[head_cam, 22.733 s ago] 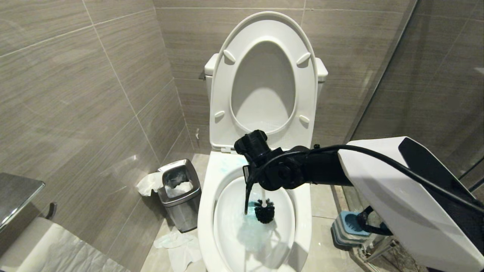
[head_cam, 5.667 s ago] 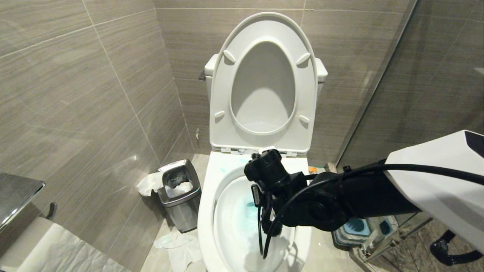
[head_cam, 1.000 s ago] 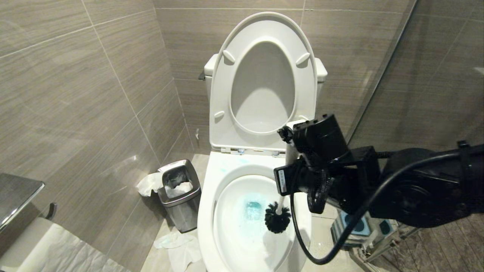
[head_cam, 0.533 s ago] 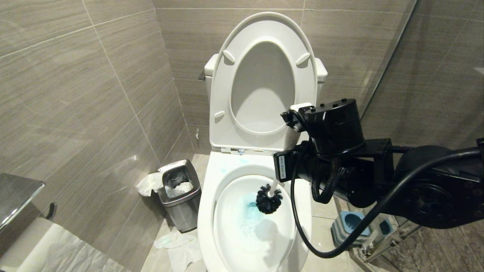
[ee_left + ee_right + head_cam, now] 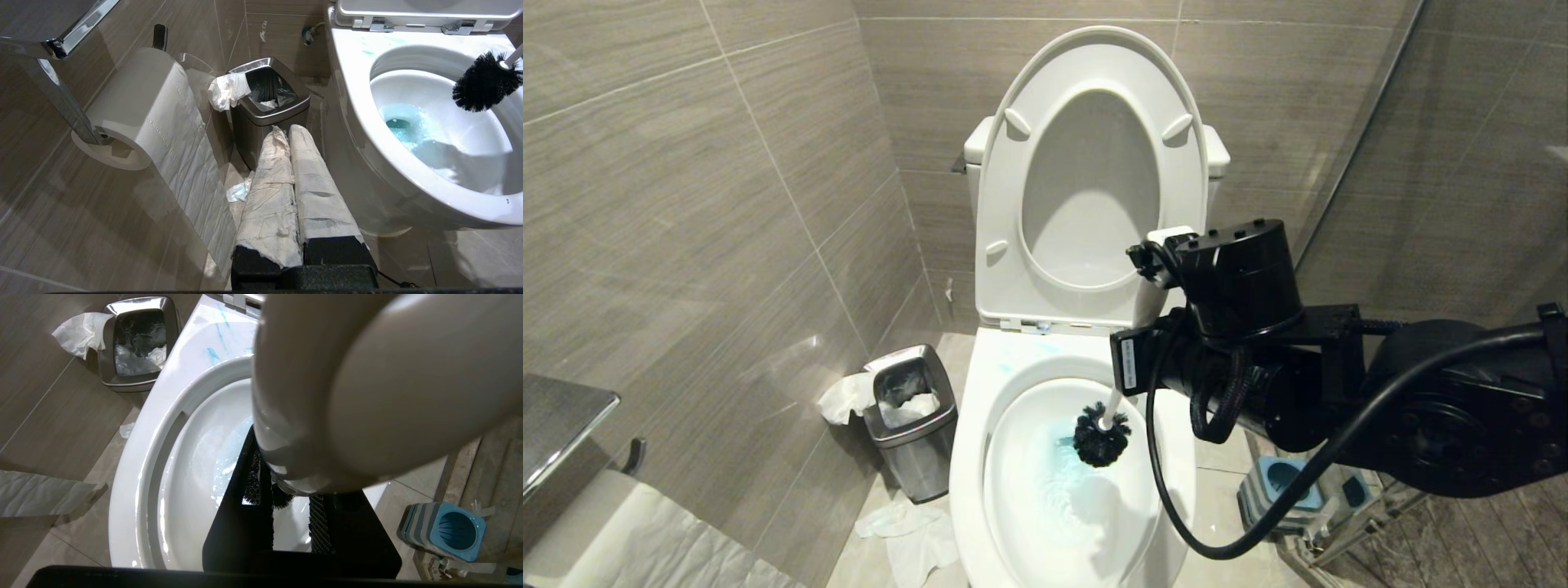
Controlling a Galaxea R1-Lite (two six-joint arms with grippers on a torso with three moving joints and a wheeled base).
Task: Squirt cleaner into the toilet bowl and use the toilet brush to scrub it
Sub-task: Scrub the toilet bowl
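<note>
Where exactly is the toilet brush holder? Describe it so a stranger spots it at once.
Start at the white toilet bowl. On the floor to its right, by the glass partition, stands the toilet brush holder, a square blue-grey block with a round opening on top. The steel bin left of the bowl is grey metal and stuffed with paper.

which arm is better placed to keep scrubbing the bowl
Right. The right gripper already holds the toilet brush, head above the toilet bowl. The left gripper is shut, empty, held up near the toilet paper roll.
</note>
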